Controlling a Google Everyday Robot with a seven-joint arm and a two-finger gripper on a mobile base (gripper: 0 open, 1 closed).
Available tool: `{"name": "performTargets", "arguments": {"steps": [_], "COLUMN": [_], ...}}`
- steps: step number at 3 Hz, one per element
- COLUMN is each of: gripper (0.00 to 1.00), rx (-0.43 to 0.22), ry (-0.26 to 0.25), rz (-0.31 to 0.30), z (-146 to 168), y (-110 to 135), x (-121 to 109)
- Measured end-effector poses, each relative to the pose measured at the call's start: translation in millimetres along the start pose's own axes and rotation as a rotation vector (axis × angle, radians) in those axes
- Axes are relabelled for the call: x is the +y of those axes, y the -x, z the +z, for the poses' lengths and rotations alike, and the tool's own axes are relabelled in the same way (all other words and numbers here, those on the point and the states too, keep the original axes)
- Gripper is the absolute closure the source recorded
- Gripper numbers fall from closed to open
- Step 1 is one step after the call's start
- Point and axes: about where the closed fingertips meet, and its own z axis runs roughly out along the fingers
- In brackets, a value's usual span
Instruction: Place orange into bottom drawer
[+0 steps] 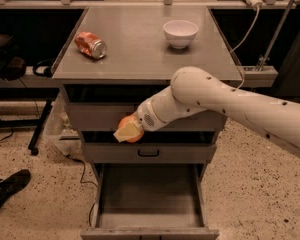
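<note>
Our pale two-finger gripper [125,131] clamps the small round orange fruit [136,136], with the open grey metal bottom drawer [149,198] lying straight below

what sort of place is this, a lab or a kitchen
Probably a lab or workshop: a grey metal drawer cabinet, loose cables behind it, speckled floor. The gripper holds the orange before the closed drawers.

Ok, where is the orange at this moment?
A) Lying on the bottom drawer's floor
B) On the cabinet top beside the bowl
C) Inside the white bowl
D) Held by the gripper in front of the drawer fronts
D: the gripper has its fingers shut on the orange, in front of the drawer fronts and above the open bottom drawer.
</note>
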Motion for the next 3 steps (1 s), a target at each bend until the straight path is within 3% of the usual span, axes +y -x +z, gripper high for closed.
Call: {"name": "performTargets", "arguments": {"steps": [1, 2, 3], "gripper": [1.00, 1.00, 1.00], "rx": [0.000, 0.052, 0.134], "ry": [0.000, -0.014, -0.047], "rz": [0.000, -0.012, 0.050], "z": [0.0, 26.4, 73.2], "y": [0.0, -20.7, -88.0], "x": [0.0, 1.7, -13.1]}}
